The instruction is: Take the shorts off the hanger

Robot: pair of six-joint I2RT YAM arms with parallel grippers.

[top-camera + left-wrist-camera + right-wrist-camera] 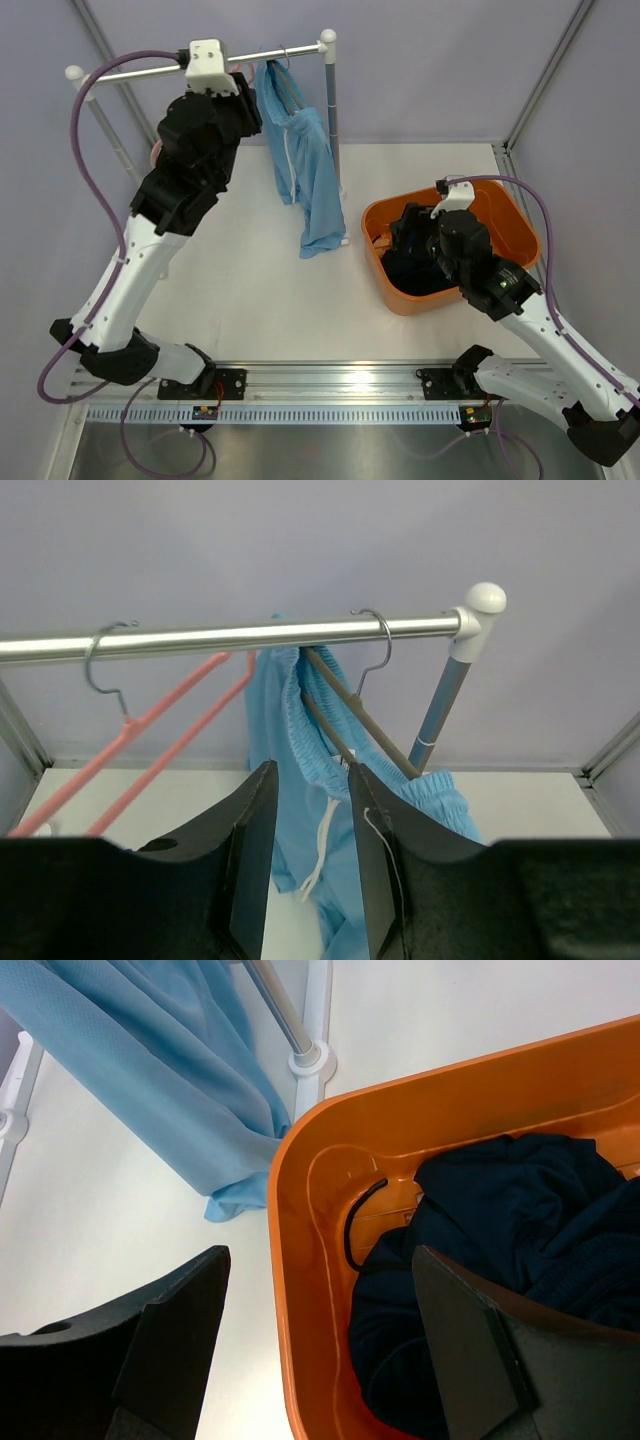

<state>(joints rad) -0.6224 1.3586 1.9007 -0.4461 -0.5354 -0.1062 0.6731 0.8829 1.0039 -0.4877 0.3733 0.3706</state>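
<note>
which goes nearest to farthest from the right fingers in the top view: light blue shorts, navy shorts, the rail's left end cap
1. navy shorts, directly under the right fingers, inside the orange bin.
2. light blue shorts, hanging from the rack to the left.
3. rail's left end cap, far upper left.

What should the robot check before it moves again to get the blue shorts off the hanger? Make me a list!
1. Light blue shorts hang on the brown hanger, which is hooked on the rail: ok, ready to pull off.
2. Left gripper is up at the shorts with its fingers apart: ok.
3. Left gripper is touching the cloth: cannot tell.
4. Navy shorts already lie in the orange bin: ok.
5. Right gripper is open and empty above the bin: ok.
6. Pink hanger is bare, with nothing left to take: ok.
</note>
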